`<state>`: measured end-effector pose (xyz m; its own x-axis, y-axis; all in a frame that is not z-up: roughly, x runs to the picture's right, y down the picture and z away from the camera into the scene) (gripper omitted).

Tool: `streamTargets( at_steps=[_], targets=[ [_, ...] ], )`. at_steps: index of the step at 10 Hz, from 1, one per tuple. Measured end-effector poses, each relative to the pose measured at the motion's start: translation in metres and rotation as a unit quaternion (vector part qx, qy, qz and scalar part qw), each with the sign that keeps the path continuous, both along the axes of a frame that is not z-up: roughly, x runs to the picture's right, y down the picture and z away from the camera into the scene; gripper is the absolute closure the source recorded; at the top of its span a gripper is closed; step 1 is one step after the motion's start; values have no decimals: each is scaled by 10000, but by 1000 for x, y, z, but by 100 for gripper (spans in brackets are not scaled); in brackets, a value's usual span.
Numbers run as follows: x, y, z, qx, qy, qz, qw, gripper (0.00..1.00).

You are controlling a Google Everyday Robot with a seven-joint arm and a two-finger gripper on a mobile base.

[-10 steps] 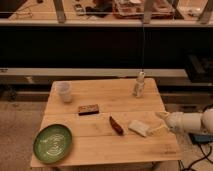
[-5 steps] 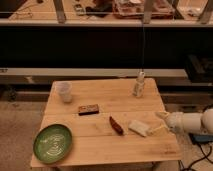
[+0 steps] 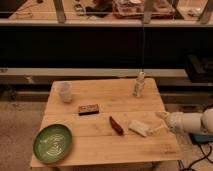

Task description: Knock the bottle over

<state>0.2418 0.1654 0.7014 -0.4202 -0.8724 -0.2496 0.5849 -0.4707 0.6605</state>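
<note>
Nothing appeared to have shifted over the last second: the gripper [image 3: 158, 123] sat in the same spot off the right front corner of the counter [image 3: 107, 97], and every item lay where it had been.

The bottle [image 3: 139, 86] stood upright near the back right edge of the counter, well apart from the gripper and farther back from it. It was untouched, so the knocking step had not begun.

To do it well, the arm would probably need to travel back along the right side and meet the bottle high on its body, near the cap, where a light sideways push should tip it rather than slide it. Pushing toward the middle of the counter looked safer than pushing toward the back edge, where it might roll off. The path also had to stay clear of the white block [image 3: 138, 127] and the reddish stick [image 3: 116, 125] in front.

The jaws were spread apart and held nothing. The lower one pointed at the white block, and I could not tell whether they touched.
</note>
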Motion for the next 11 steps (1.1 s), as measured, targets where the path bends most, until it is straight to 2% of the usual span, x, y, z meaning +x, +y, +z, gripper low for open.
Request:
streamTargets(
  at_steps=[4, 6, 8, 9, 11],
  targets=[
    [0, 1, 1, -4, -6, 6, 10000, 21],
    [0, 1, 1, -4, -6, 6, 10000, 36],
    [2, -3, 3, 67, 49, -40, 10000, 58],
    [0, -16, 11, 254, 159, -199, 9994, 68],
    [0, -59, 36, 760, 521, -498, 9945, 86]
  ],
)
